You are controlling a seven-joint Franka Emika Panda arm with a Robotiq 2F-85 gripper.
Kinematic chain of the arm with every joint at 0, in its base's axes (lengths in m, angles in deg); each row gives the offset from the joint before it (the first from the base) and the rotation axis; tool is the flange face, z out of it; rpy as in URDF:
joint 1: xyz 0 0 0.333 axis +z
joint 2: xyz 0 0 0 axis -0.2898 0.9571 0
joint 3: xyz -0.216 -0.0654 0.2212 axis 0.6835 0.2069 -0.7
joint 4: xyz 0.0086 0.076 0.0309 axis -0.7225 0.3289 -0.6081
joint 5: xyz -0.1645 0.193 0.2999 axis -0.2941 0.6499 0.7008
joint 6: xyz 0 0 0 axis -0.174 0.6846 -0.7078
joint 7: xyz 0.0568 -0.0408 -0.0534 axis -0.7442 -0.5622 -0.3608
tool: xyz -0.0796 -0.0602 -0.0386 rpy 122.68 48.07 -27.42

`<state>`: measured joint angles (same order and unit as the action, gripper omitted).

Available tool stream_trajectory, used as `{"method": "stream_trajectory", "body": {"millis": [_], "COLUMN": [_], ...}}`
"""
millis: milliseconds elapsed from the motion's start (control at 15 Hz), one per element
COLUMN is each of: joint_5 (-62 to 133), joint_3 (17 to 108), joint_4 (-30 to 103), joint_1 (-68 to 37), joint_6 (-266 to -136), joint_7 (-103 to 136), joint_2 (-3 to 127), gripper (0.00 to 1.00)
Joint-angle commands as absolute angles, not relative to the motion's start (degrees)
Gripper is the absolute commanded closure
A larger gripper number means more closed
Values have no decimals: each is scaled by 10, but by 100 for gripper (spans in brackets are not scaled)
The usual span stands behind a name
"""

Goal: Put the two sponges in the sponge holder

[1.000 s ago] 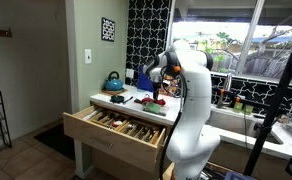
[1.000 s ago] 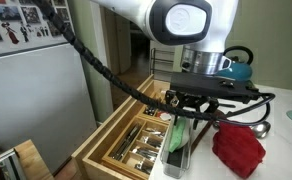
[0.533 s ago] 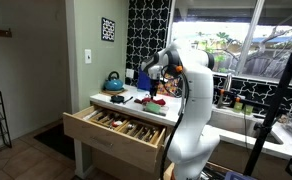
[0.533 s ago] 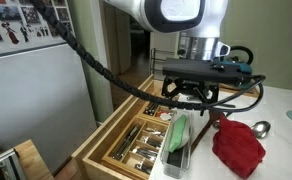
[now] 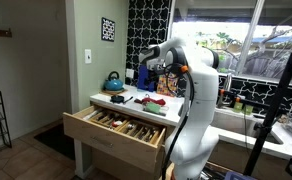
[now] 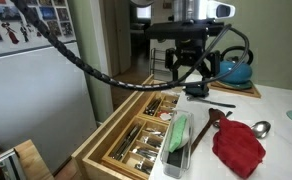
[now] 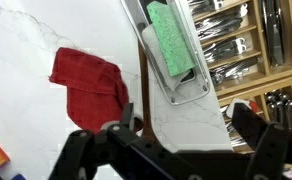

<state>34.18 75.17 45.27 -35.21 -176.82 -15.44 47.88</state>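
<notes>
Ok, fingers (image 7: 266, 150) are spread wide w/ nothing btwn them, hanging well above the table (image 6: 274, 102). Below and a bit ahead of them in the wrist view sits the sponge holder (image 7: 189, 94) at the table edge. The green sponge (image 7: 171, 38) lies inside, long axis running away from the fingers, approx crosswise to their opening. Can't make out a 2nd sponge for sure. Red cloth (image 7: 89, 85) lies just beside the holder, open drawer (image 6: 126, 130) on the far side.

A home kitchen: open cutlery drawer (image 5: 116, 128), teal kettle (image 5: 113, 81), photo-covered fridge (image 6: 36, 90).
</notes>
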Motion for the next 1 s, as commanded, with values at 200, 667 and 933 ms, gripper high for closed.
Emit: {"method": "stream_trajectory", "body": {"millis": [200, 667, 933], "joint_5": [295, 322, 323], "joint_3": [750, 751, 751], "joint_4": [427, 416, 416], "joint_1": [-340, -341, -341], "joint_6": [-1710, -1677, -1674], "joint_7": [58, 84, 90], "joint_2": [462, 460, 457], "gripper": [0, 0, 0]}}
